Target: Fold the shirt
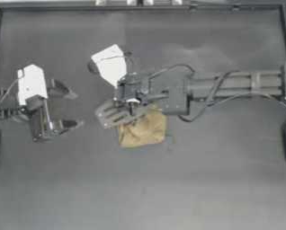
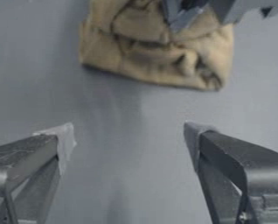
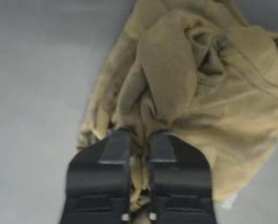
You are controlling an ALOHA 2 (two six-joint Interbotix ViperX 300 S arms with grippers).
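Spreading across nearly the whole top view, the dark table [image 1: 169,188] is a flat, matte grey sheet with a raised rim along its upper edge. Just below the frame's centre lies the shirt [image 1: 143,130], bunched into a small tan lump rather than laid out flat. From above it reads only as a crumpled yellowish patch; its folds are too blurred there to sort out.

The right wrist view fills in what the overhead picture hides. There the shirt [image 3: 211,96] is soft cloth gathered into long vertical pleats and rolls, with a plainer, smoother panel hanging on one side and a stitched hem running across it. The right gripper [image 3: 138,144] has its two dark jaws pressed nearly together, pinching a narrow twist of the cloth between them. In the top view that same right gripper [image 1: 122,112] sits at the lump's upper-left edge, its dark arm reaching in from the frame's right side.

The left wrist view shows the shirt [image 2: 159,48] from farther off, a rounded, wrinkled heap resting on the table, with the right gripper's grey parts over it. The left gripper [image 2: 128,144] has its jaws spread wide with bare table between them, touching nothing. From above, the left gripper [image 1: 64,108] sits at the frame's left, well apart from the cloth.
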